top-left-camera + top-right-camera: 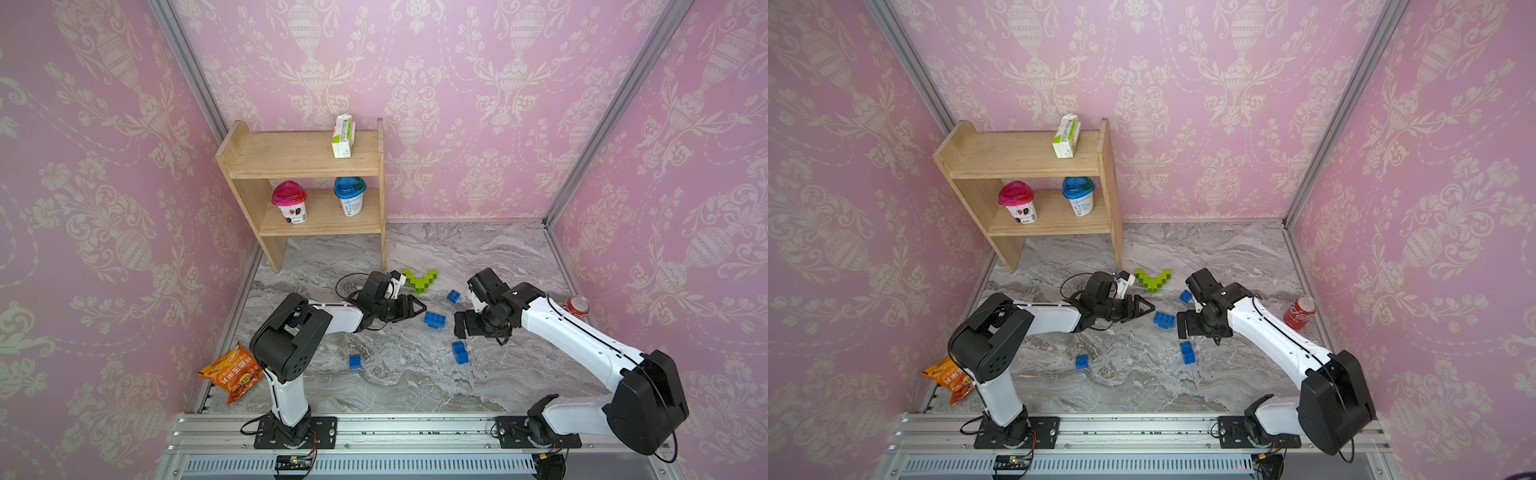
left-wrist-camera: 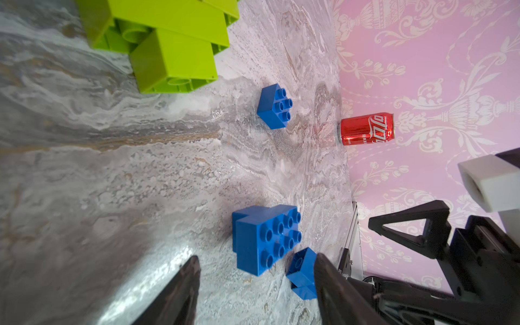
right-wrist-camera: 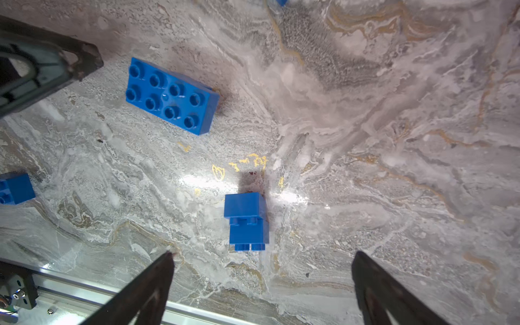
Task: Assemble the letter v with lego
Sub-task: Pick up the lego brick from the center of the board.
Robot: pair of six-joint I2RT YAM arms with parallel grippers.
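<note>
Where both top views look down, the lime-green lego V (image 1: 419, 280) lies flat on the bench (image 1: 395, 386), near the shelf (image 1: 307, 158). The left hand (image 1: 417, 308) and right hand (image 1: 462, 328) flank the long blue brick (image 1: 434, 320).

Left wrist view: fingers (image 2: 180, 289) apart, nothing held, long blue brick just ahead.

Right wrist view: fingers spread wide, empty. The two-brick blue stack (image 3: 247, 221) lies on its side just ahead.
</note>
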